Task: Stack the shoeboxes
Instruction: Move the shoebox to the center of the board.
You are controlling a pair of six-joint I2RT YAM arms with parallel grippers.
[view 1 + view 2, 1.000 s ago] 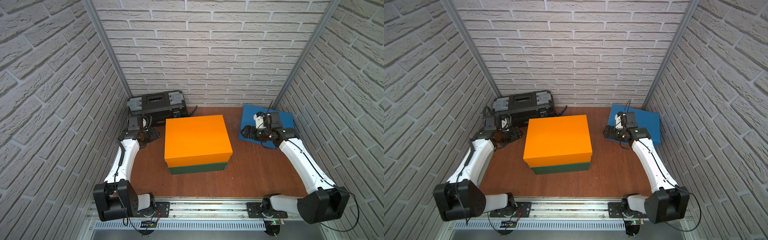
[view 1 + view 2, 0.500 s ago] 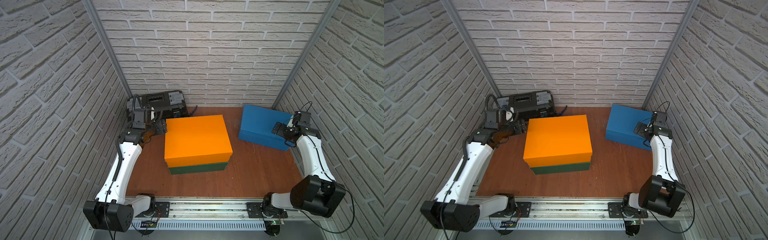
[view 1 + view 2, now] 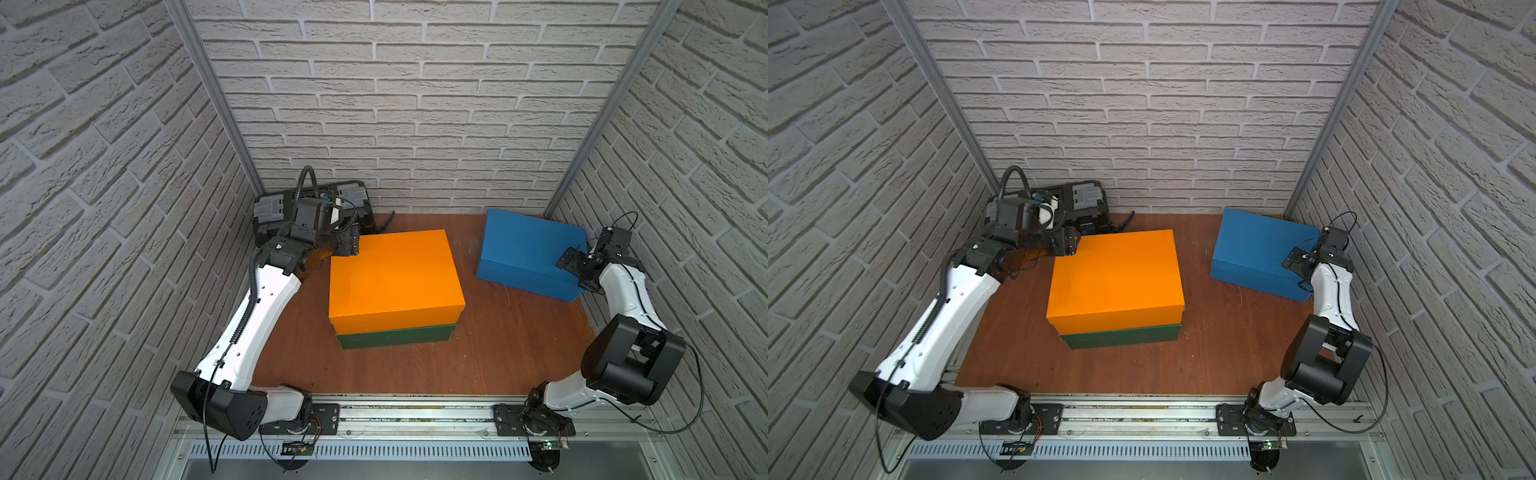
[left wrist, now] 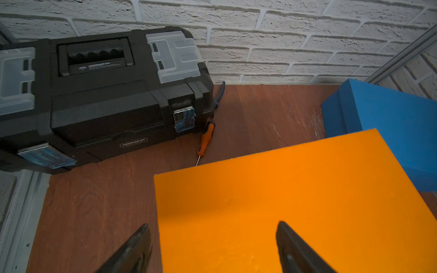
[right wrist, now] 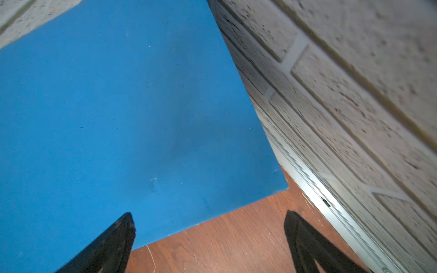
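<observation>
The orange shoebox (image 3: 395, 282) lies on the dark green shoebox (image 3: 395, 337) in the middle of the floor, in both top views. The blue shoebox (image 3: 528, 253) stands alone at the back right, turned at an angle. My left gripper (image 4: 212, 236) is open above the orange lid's (image 4: 283, 201) far left corner, one finger over the lid and one over the floor. My right gripper (image 5: 209, 224) is open at the blue box's (image 5: 118, 118) right near corner, one finger over the lid and one over bare floor. Neither holds anything.
A black toolbox (image 4: 99, 99) with clear lid trays sits in the back left corner, an orange-handled screwdriver (image 4: 205, 139) lying beside it. The brick side wall (image 5: 343, 94) stands close to my right gripper. Bare wooden floor (image 3: 519, 340) lies in front of the blue box.
My left gripper rose from beside the toolbox to the orange box's far left corner. My right gripper crossed the blue lid to its right near corner and opened wider.
</observation>
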